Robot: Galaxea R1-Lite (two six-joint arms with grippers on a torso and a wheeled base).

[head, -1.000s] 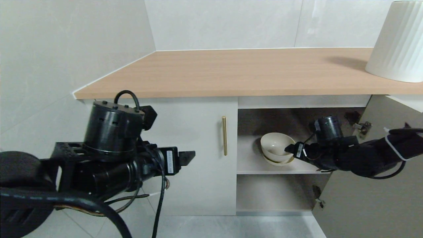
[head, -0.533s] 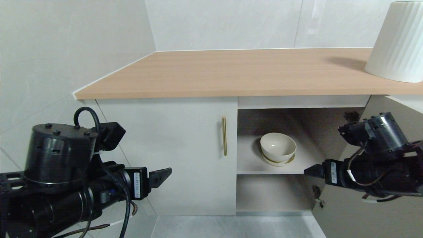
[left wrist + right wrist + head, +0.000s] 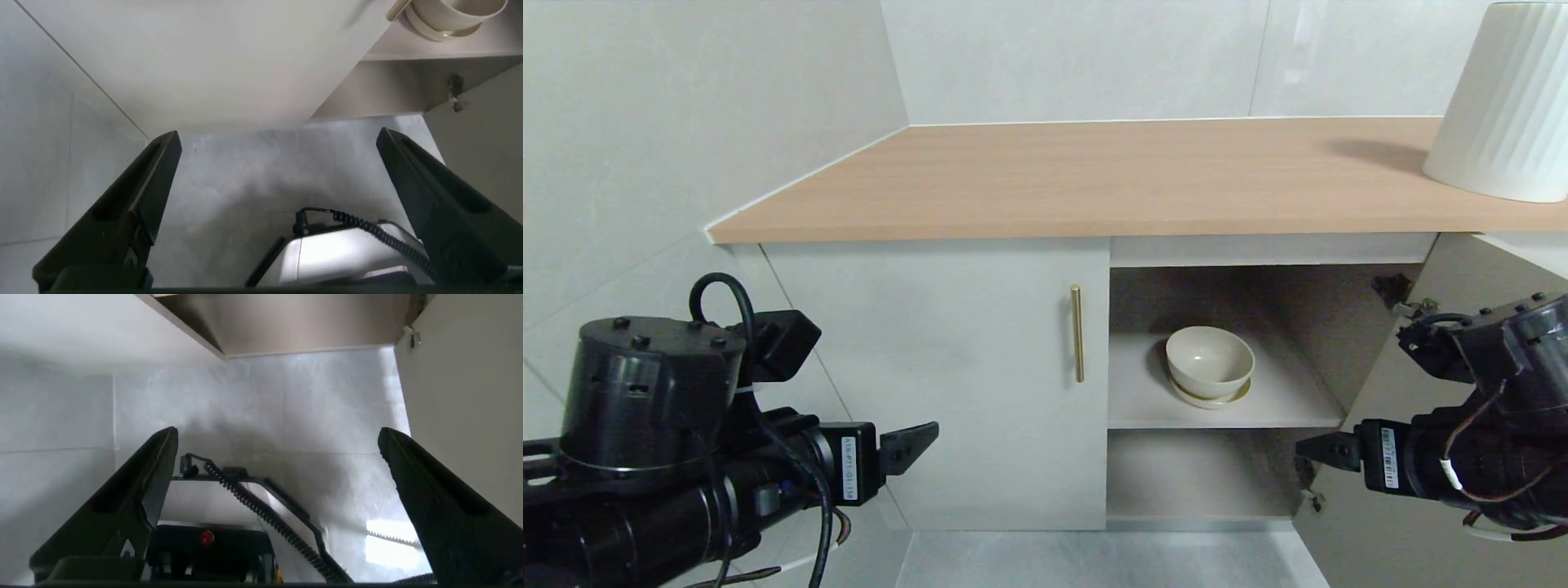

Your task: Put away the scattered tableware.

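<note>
A cream bowl [image 3: 1209, 359] sits on a small plate [image 3: 1210, 400] on the upper shelf [image 3: 1282, 400] of the open cabinet; its edge also shows in the left wrist view [image 3: 453, 10]. My right gripper [image 3: 1313, 451] hangs outside the cabinet, to the right of the bowl, in front of the open door. Its fingers are spread wide with nothing between them [image 3: 278, 437]. My left gripper [image 3: 921, 441] is low at the left, before the closed door, open and holding nothing [image 3: 278, 139].
The closed left door carries a gold handle [image 3: 1077, 335]. The right door [image 3: 1413, 506] stands swung open beside my right arm. A wooden countertop [image 3: 1094, 180] runs above, with a white ribbed object [image 3: 1503, 106] at its right end. The lower shelf [image 3: 1192, 482] is bare.
My right gripper has drawn back out of the cabinet from the bowl, up and to the right. My left arm has moved to the left. The bowl stays on the shelf.
</note>
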